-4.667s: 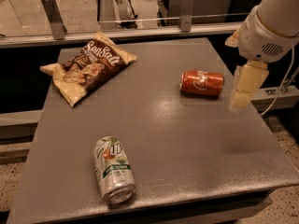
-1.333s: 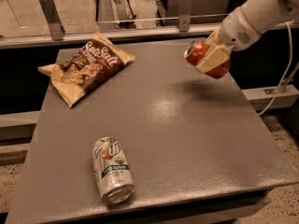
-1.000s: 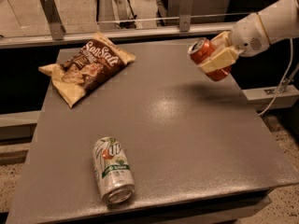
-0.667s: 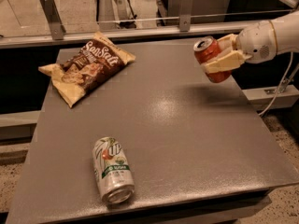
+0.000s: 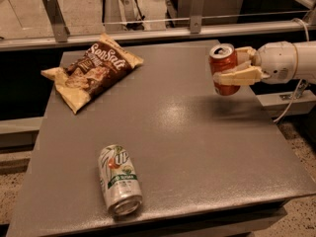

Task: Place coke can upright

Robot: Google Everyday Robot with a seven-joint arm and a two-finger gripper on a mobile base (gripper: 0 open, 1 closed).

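Holding coke can (image 5: pixel 221 63) upright, silver top up, a little above far right part of surface (image 5: pixel 187 132) | hand (image 5: pixel 231 69) at right edge, closed around the can's sides | 7up can (image 5: pixel 120 179) lying near front | chip bag (image 5: pixel 94 68) far left

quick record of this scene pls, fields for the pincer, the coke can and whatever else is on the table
pincer: far right side of the table, reaching in from the right, shut on the coke can
coke can: roughly upright, silver top up, gripped around its side
can contact: looks just above the table, cannot tell for sure
7up can: lying on its side, front left
chip bag: lying flat, far left corner
task status: can not yet released
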